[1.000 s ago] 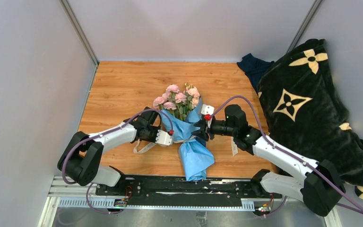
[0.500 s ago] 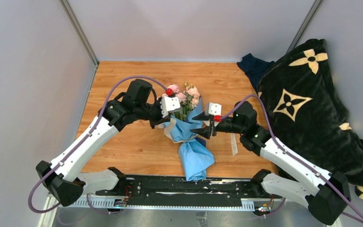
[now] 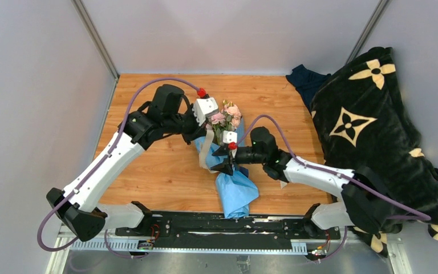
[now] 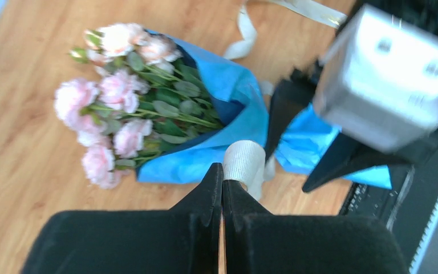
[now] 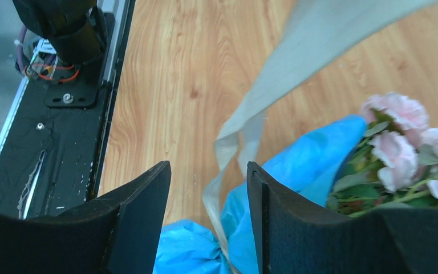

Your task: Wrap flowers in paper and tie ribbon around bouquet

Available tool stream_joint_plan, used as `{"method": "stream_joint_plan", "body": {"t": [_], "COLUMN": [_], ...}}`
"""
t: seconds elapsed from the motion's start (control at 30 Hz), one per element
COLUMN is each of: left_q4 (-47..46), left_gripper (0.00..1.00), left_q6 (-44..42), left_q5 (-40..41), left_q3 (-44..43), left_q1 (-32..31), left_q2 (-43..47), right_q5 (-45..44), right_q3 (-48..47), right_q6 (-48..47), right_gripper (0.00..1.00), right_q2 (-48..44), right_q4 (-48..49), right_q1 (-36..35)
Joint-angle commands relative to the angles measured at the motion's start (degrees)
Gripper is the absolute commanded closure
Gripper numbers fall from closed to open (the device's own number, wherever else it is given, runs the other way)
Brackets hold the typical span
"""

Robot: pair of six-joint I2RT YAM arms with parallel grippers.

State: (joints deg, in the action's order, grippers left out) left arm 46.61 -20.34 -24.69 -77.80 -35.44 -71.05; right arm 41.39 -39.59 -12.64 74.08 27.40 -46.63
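item: bouquet (image 4: 231, 100) lying on your table (image 3: 148, 103), blooms pointing away from the arm bases
your left gripper (image 4: 222, 171) is clenched on the ribbon (image 4: 243, 161), which hangs down to the paper's narrow waist; your right gripper (image 5: 208, 182) is unclenched, jaws either side of the ribbon, grasping nothing

Bright even light, soft shadows, right gripper blurred in left wrist view

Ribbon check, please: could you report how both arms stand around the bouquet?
Left fingers shut on the ribbon, over the bouquet. Right fingers open, ribbon strand seen between them. Blanket lies apart, right.
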Motion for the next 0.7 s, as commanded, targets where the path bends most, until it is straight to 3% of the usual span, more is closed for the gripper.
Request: {"method": "stream_joint_plan", "body": {"t": [0.0, 0.33, 0.57, 0.67], "left_q4": [-1.4, -0.6, -0.4, -0.4], "left_gripper": [1.00, 1.00, 1.00, 1.00], "left_q6": [2.8, 3.5, 1.3, 0.5], "left_q5": [8.8, 12.7, 15.5, 16.2], "left_q3": [-5.3, -6.6, -7.1, -7.1], "left_q1": [0.2, 0.4, 0.4, 0.5], "left_q2": [1.8, 2.2, 2.6, 2.8], "right_q5": [-4.4, -11.1, -1.5, -6.5], "right_q3": [0.0, -0.1, 3.3, 4.8], "right_q6": [-1.2, 1.6, 0.2, 1.5], "right_gripper": [0.43, 0.52, 0.49, 0.46], "right_q2": [4.2, 12.8, 2.5, -2.6], "right_q4": [4.5, 11.3, 4.4, 4.0], "right_q1": [-3.9, -4.8, -4.3, -3.8]}}
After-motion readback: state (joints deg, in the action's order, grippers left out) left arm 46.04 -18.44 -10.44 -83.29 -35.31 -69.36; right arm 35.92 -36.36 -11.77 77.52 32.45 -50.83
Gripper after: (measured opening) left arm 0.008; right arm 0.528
